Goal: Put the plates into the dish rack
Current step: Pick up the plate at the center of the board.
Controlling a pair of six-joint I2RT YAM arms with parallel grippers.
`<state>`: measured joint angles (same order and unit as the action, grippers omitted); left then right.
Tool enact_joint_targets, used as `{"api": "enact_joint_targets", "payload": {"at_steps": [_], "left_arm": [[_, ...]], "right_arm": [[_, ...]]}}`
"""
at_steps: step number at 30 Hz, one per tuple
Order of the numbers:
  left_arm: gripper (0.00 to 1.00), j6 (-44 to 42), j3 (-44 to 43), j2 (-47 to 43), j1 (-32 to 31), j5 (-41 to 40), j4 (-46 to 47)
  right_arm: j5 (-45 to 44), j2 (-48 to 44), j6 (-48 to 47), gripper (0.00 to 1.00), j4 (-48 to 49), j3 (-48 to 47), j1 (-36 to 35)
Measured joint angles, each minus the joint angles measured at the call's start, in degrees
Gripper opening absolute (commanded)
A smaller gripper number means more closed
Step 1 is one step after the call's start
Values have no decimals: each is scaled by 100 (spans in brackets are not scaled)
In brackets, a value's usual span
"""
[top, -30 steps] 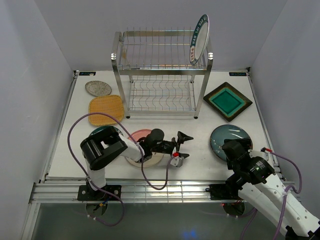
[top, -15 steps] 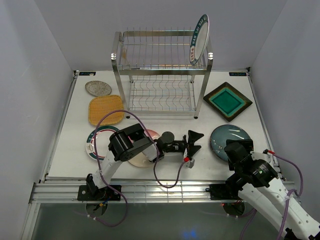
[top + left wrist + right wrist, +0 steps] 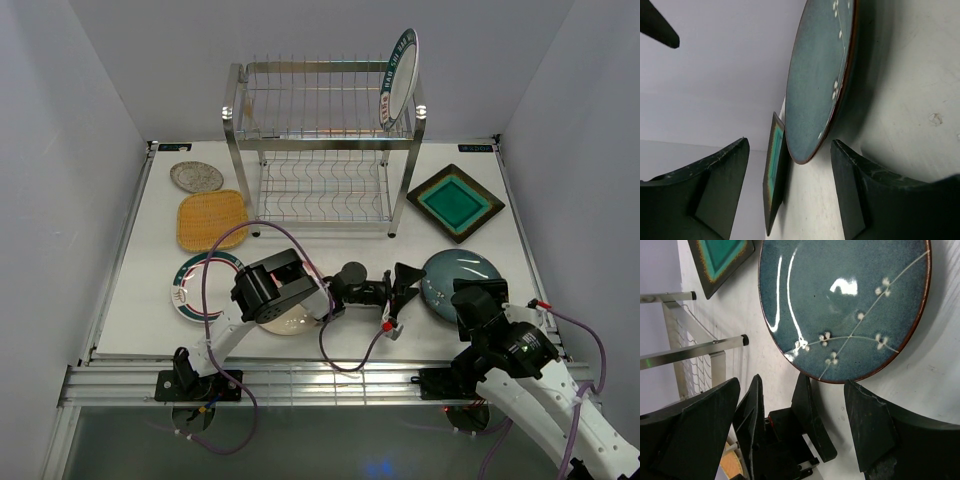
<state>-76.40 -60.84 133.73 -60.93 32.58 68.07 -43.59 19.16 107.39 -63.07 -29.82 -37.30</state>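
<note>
Flanking the dark blue-grey plate, both grippers empty

Lower right of the top view: right gripper, jaws spread wide, just short of the plate's near rim. Left gripper alongside, jaws apart, tips at the left rim. Plate flat on the worktop. Beyond, top centre: dish rack holding one patterned plate upright.

No wording can be read with certainty. White character-like marks and a small red patch are seen on the rim of the blue-patterned plate, which is stood at the right end of the top tier of the dish rack, but they are too small to be made out. On the far edge of the table, one dark label is fixed left of the dish rack and a second dark label right of it. Their bluish print is not legible.
</note>
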Motion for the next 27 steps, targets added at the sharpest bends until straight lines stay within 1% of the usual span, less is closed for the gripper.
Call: {"api": "enact_joint_targets", "payload": {"at_steps": [6,9,12,13,16,17,20,24,27], "left_arm": [[75,-885,-90,81,-57,111,-164],[72,-1213,-170,103,-96,111,-337],[68,-1467,-269,138,-131,107,-551],[65,-1545,-313,166,-142,103,-592],[62,-1753,-428,225,-157,85,-778],[56,-1818,-470,236,-162,81,-846],[49,-1974,-573,295,-184,35,-1082],[49,-2186,-715,341,-225,-24,-1311],[52,-2245,-817,356,-251,-39,-1453]], "right_arm": [[-13,-225,-153,90,42,81,0],[-15,-234,-188,90,57,83,0],[-15,-236,-234,90,59,83,0],[-15,-243,-247,90,59,83,0],[-15,-306,-280,90,61,85,0],[-15,-332,-289,90,61,87,0],[-15,-391,-304,90,63,114,0],[-15,-398,-345,90,66,155,0],[-15,-420,-391,91,107,155,0]]}}
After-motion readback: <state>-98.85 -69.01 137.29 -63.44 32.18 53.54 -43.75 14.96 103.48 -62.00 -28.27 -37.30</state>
